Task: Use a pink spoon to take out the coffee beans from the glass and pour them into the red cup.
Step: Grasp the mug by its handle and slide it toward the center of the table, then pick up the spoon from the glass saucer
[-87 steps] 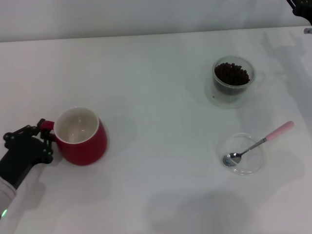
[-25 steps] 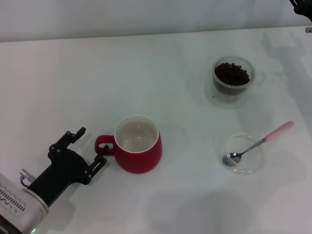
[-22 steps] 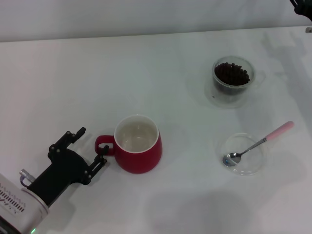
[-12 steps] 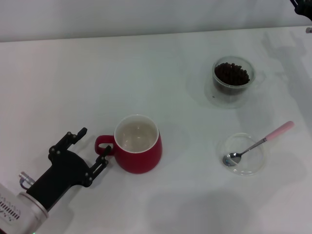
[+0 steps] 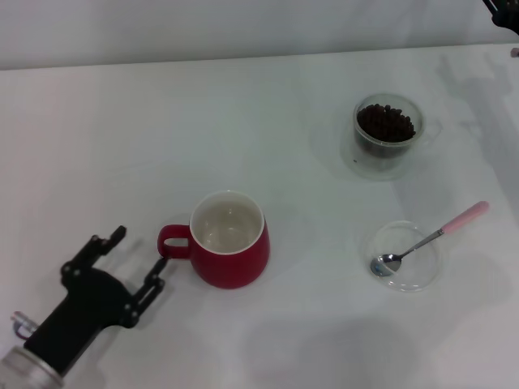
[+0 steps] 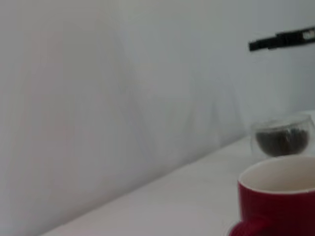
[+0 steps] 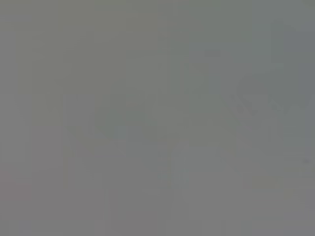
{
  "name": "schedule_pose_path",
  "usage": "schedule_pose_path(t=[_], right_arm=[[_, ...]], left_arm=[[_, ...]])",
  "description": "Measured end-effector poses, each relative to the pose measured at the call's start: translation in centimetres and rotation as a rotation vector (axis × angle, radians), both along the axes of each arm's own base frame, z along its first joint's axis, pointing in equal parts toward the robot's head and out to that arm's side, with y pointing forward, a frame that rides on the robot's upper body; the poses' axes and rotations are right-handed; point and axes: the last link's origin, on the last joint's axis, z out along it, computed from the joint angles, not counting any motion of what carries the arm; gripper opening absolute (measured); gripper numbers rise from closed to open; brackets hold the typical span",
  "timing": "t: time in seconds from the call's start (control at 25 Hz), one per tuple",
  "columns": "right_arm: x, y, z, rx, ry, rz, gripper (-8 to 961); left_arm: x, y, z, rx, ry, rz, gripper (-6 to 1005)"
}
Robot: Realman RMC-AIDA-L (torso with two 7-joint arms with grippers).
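Note:
The red cup (image 5: pixel 229 250) stands upright near the table's middle, white inside, its loop handle toward my left gripper (image 5: pixel 139 250). That gripper is open, just off the handle and holding nothing. The glass (image 5: pixel 387 134) with coffee beans (image 5: pixel 386 123) stands at the back right. The pink spoon (image 5: pixel 430 239) lies with its metal bowl in a flat clear dish (image 5: pixel 403 256) and its handle over the rim. In the left wrist view the red cup (image 6: pixel 278 196) is close and the glass (image 6: pixel 283 140) is beyond it. Only a dark tip of my right gripper (image 5: pixel 503 12) shows, at the far right corner.
A white table (image 5: pixel 268 121) carries everything, with a pale wall behind its far edge. A dark bar of the right arm (image 6: pixel 285 39) hangs high above the glass in the left wrist view. The right wrist view is plain grey.
The left gripper carried the red cup from the left edge to the middle, let go of the handle, and has now drawn back toward the near left.

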Motion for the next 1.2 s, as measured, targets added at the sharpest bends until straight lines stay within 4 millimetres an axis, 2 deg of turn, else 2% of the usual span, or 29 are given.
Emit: schedule_pose_path(t=[0.32,0.44,0.64,0.8,0.96,1.2], right_arm=[[1.0,-1.1,0.5,0.021,0.053,-0.004,831],[2.1,-2.5,0.9,0.039,0.099,-0.010,830],[3.8,-4.2,1.1,0.039,0.180,-0.039,829],[5.1,-5.6,1.3,0.043,0.260,-0.064,828],[6.7,-7.1,1.6,0.028,0.421,-0.086,828],[8.4,-9.9,1.0,-0.091,0.591,-0.103,827]], left_arm=[[-1.6,-1.1,3.0,0.165,-0.111,0.104,682],[-2.3,-1.0,4.6,0.242,-0.183,0.148,681],[-4.1,-0.2,7.7,0.403,-0.314,0.276,681],[-4.5,0.5,8.6,0.457,-0.330,0.298,681],[-4.6,1.8,9.6,0.522,-0.351,0.315,682],[-4.8,3.1,10.9,0.610,-0.381,0.347,696]])
